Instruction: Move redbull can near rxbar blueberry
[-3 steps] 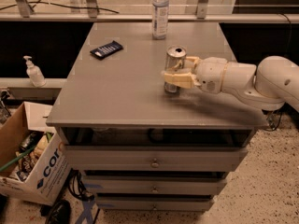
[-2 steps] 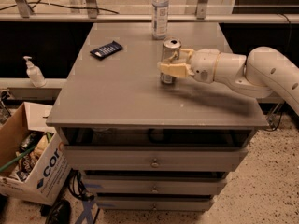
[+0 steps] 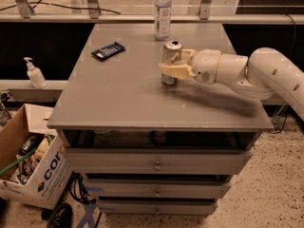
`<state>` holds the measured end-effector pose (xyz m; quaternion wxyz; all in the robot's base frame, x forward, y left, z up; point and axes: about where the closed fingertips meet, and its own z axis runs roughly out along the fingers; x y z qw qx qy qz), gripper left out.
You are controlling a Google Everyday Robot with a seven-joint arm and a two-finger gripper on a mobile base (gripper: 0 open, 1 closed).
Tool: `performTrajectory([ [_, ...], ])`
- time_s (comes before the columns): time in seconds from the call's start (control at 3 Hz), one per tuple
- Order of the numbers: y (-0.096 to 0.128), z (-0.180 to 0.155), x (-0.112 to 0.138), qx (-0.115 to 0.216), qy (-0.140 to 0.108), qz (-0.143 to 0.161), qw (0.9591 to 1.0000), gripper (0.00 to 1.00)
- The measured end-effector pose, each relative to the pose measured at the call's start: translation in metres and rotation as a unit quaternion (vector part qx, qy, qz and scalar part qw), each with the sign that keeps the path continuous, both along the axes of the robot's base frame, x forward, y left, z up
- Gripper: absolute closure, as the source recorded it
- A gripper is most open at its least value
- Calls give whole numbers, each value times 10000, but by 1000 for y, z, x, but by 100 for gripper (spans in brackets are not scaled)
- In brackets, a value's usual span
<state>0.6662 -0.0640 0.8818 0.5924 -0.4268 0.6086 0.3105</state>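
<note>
The redbull can [image 3: 170,51] stands upright on the grey table [image 3: 123,99], right of the middle. My gripper [image 3: 175,64] comes in from the right on a white arm and is shut on the can, one pale finger [image 3: 173,70] across its front and the other behind it. The can's base looks at or just above the tabletop. The rxbar blueberry [image 3: 108,51], a flat dark navy wrapper, lies on the table's far left part, well to the left of the can.
A clear plastic bottle [image 3: 163,13] with a white cap stands at the table's back edge, just behind the can. Left of the table are a pump bottle [image 3: 34,73] on a ledge and an open cardboard box [image 3: 33,170] on the floor. Drawers [image 3: 156,163] sit below the tabletop.
My gripper has carried the can to the left and a little toward the back of the table, closer to the bar. The arm stretches further across.
</note>
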Motion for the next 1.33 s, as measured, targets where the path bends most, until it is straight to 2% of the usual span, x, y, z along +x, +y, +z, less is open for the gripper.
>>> performTrajectory([
  [0.33, 6, -1, 19, -51, -107, 90, 9999, 100],
  [0.67, 16, 3, 50, -86, -144, 171, 9997, 100],
  [1.33, 53, 26, 95, -163, -88, 481, 9987, 100],
])
